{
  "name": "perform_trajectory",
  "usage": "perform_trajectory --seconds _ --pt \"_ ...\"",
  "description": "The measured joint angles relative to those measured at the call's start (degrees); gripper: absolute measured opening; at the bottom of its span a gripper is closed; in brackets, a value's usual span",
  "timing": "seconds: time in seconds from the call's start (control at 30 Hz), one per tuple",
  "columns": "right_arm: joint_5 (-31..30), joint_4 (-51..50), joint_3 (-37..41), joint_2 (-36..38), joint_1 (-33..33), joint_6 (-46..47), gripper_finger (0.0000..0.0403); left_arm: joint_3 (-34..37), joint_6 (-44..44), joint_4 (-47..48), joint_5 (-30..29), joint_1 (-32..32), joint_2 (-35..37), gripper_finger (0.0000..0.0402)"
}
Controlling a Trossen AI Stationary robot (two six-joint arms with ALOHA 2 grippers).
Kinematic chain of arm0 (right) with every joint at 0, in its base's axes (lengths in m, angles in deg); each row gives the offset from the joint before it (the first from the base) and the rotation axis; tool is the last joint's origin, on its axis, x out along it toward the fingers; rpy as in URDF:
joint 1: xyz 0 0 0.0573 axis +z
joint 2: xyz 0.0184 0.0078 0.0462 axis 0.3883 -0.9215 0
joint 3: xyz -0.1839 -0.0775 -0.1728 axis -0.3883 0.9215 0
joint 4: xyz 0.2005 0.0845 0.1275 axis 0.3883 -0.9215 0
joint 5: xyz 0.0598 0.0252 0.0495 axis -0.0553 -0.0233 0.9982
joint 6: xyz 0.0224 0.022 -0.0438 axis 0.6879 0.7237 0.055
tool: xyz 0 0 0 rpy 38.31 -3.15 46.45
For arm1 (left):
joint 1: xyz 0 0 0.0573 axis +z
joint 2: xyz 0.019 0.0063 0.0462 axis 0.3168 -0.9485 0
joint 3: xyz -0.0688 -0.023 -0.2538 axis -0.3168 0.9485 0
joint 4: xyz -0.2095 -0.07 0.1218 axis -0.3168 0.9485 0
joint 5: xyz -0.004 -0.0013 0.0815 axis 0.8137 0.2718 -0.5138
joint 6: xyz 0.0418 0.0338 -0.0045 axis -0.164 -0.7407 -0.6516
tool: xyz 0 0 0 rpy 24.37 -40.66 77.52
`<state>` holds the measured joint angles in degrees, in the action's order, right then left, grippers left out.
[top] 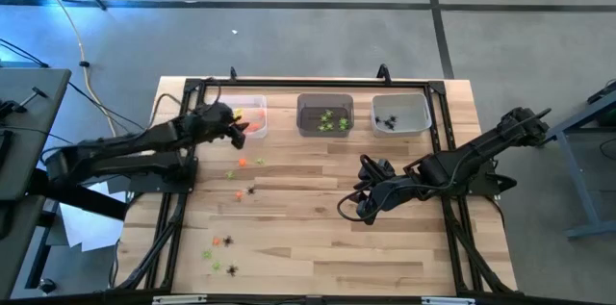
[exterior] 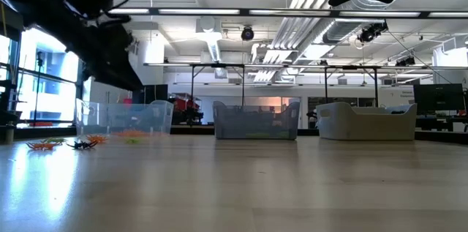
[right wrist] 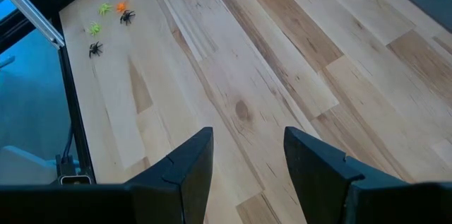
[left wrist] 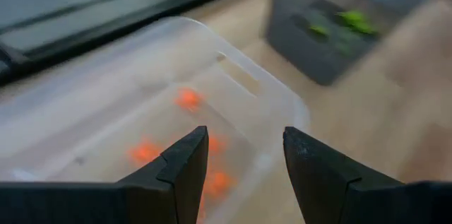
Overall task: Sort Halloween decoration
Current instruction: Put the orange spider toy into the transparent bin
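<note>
Tiny plastic trinkets partly sorted – my left gripper (left wrist: pixel 241 155) hangs over the clear bin (top: pixel 252 106), jaws apart and empty.

I see orange trinkets (left wrist: pixel 189 99) lying in that clear, glossy, round-cornered bin, lime-green trinkets (top: pixel 333 120) in the grey middle bin (top: pixel 324 101) and black spiders (top: pixel 387 122) in the pale bin (top: pixel 402 102) beside it. Loose ones lie on the blond plank table (top: pixel 318 238): a few near the clear bin (top: pixel 244 163), and a small mixed cluster (right wrist: pixel 106 22) of orange, green and black by the near left edge. My right gripper (right wrist: pixel 247 155) waits above bare wood at mid-table, well apart from the bins, fingers spread with nothing between them. Both pairs of fingers are dark, matte, wedge-shaped. I can read no label or writing on anything.
</note>
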<state>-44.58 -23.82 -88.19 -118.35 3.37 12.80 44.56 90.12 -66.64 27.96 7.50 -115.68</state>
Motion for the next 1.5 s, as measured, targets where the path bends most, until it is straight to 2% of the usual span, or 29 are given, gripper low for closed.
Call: perform_trajectory --seconds 0.17,0.23,0.33,0.5,0.6,0.73,0.9,1.07,1.27,1.5 --pt "0.0 0.02 0.0 -0.01 0.02 0.0 0.0171 -2.46 5.18 11.88 1.46 -9.27 10.91 0.017" --pt "0.0 0.02 0.0 0.0 0.02 -0.02 0.0171 -4.15 7.54 15.78 -0.67 -15.55 12.95 0.017" --pt "0.0 0.02 0.0 0.0 0.02 0.0 0.0171 -6.62 12.43 18.77 -7.17 -26.27 12.87 0.017" --pt "0.0 0.02 0.0 0.0 0.02 -0.02 0.0171 -8.49 19.84 18.6 -18.11 -42.58 7.42 0.017" --pt "0.0 0.02 0.0 0.0 0.02 -0.01 0.0171 -9.94 25.06 18.11 -23.23 -50.41 1.2 0.017" --pt "0.0 0.02 0.0 0.0 0.01 0.0 0.0171 -13.03 31.79 17.73 -27.24 -57.83 -9.42 0.017" --pt "0.0 0.02 0.0 0.0 0.02 0.0 0.0171 -17.63 39.05 19.8 -30.1 -61.91 -22.03 0.017" --pt "0.0 0.02 0.0 0.0 0.02 -0.01 0.0171 -20.62 49.3 27.55 -24.08 -62.75 -30.58 0.017" --pt "0.0 0.02 0.0 0.0 0.02 0.0 0.0171 -21.22 57.22 34.53 -18.34 -64.08 -34.81 0.017" --pt "0.0 0.01 0.0 0.0 0.02 -0.01 0.0171 -21.22 58.5 35.21 -16.66 -64.77 -37.22 0.017"
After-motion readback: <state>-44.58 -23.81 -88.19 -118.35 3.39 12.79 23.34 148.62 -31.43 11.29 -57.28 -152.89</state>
